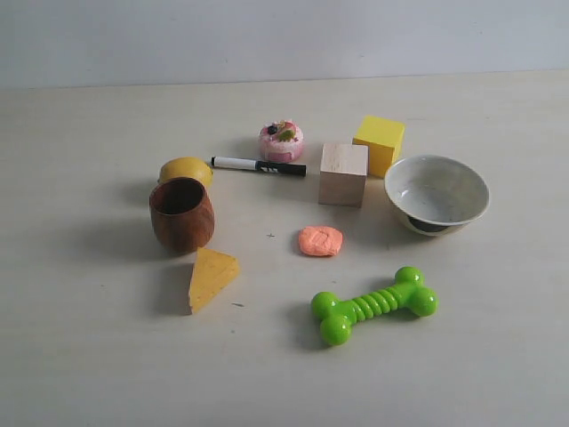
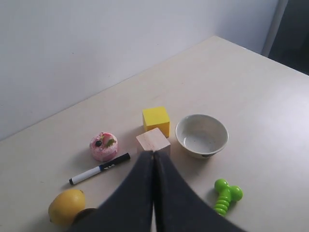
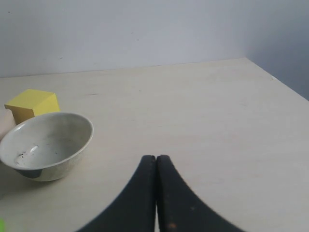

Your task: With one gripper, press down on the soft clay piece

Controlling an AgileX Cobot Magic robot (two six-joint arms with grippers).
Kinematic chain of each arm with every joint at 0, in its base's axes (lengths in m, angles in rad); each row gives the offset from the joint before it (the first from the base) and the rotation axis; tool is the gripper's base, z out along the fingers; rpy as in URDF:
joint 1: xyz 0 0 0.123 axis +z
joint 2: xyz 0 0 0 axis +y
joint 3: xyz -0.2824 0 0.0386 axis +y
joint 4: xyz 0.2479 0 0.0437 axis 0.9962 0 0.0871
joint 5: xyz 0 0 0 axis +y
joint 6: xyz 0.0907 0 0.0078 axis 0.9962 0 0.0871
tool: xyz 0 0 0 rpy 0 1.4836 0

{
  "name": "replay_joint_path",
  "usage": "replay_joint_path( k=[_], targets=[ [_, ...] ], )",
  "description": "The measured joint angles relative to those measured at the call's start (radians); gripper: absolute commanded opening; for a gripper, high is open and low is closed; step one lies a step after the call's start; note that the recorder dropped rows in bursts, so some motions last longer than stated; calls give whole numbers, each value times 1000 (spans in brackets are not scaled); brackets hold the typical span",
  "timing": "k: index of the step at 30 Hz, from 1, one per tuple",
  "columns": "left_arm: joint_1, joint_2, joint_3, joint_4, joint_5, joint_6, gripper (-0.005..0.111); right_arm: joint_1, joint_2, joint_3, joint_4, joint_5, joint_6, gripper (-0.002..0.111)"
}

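The soft clay piece (image 1: 320,240) is a small salmon-orange flattish lump lying on the table in front of the wooden cube (image 1: 343,174). Neither arm shows in the exterior view. In the left wrist view my left gripper (image 2: 153,153) is shut with nothing in it, held high above the table, its tips lined up with the wooden cube (image 2: 153,141); the clay is hidden behind its fingers. In the right wrist view my right gripper (image 3: 156,157) is shut and empty over bare table, to the side of the white bowl (image 3: 46,144); the clay is out of that view.
Around the clay lie a green toy bone (image 1: 374,305), a white bowl (image 1: 436,193), a yellow cube (image 1: 380,143), a pink toy cake (image 1: 281,140), a marker (image 1: 258,165), a lemon (image 1: 186,170), a brown wooden cup (image 1: 181,213) and a cheese wedge (image 1: 211,278).
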Motion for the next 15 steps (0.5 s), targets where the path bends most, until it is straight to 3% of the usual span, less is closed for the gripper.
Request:
replay_joint_path(
  k=[12, 15],
  targets=[
    [0, -1, 0, 23, 0, 0, 0, 0, 0, 0, 0, 0, 0, 0],
    [28, -13, 2, 33, -3, 0, 0, 0, 0, 0, 0, 0, 0, 0]
  ],
)
